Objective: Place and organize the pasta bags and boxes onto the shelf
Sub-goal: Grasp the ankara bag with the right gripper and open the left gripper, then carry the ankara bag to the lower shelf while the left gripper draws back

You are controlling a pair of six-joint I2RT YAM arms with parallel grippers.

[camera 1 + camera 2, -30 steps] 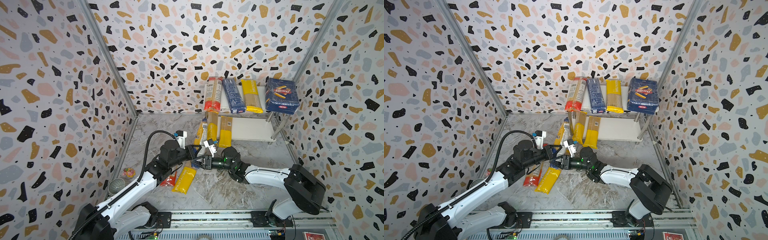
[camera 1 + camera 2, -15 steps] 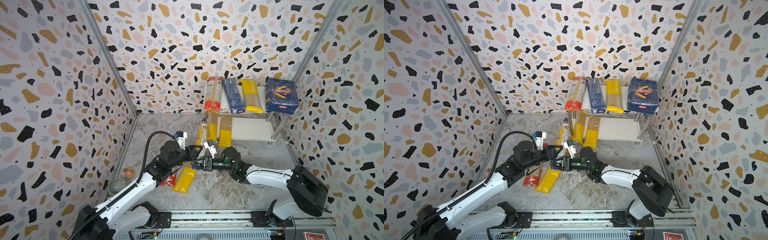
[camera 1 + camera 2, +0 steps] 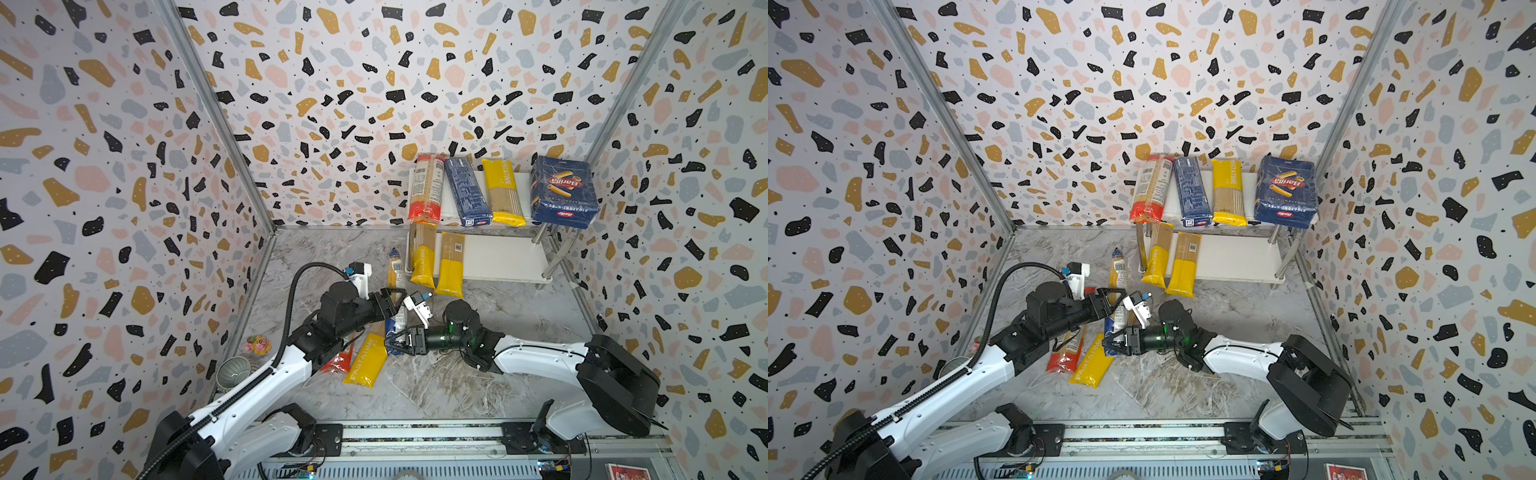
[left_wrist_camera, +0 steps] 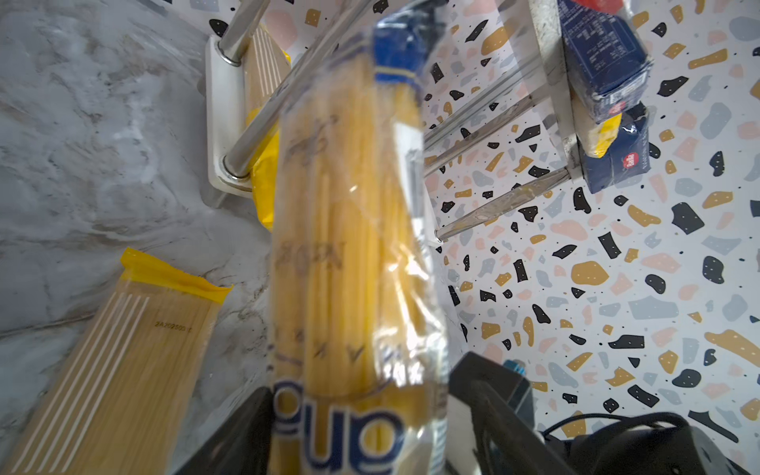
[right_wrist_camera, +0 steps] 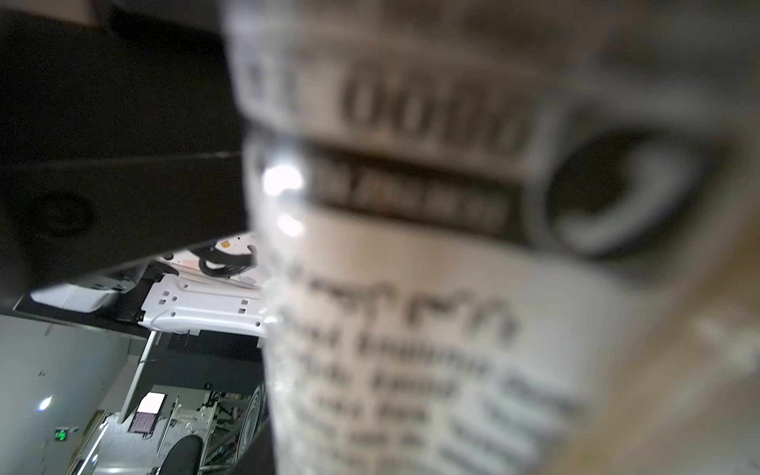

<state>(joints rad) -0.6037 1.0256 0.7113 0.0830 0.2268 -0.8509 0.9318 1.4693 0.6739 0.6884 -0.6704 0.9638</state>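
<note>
Handover step: right gripper (image 3: 398, 341) jaws pinch the blue-ended bag (image 3: 395, 270); left gripper (image 3: 392, 298) jaws stand spread around it. Next move, probably: carry it to the shelf (image 3: 498, 257), lower board.

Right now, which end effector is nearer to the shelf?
Left. The left end effector sits just in front of the shelf, open around the dark-ended bag. The right end effector grips that bag's lower end, farther back from the shelf.

Bright, even light; top views bow at the edges. By my right jaws the bag (image 5: 411, 349) is blurred, glare-spotted.
</note>
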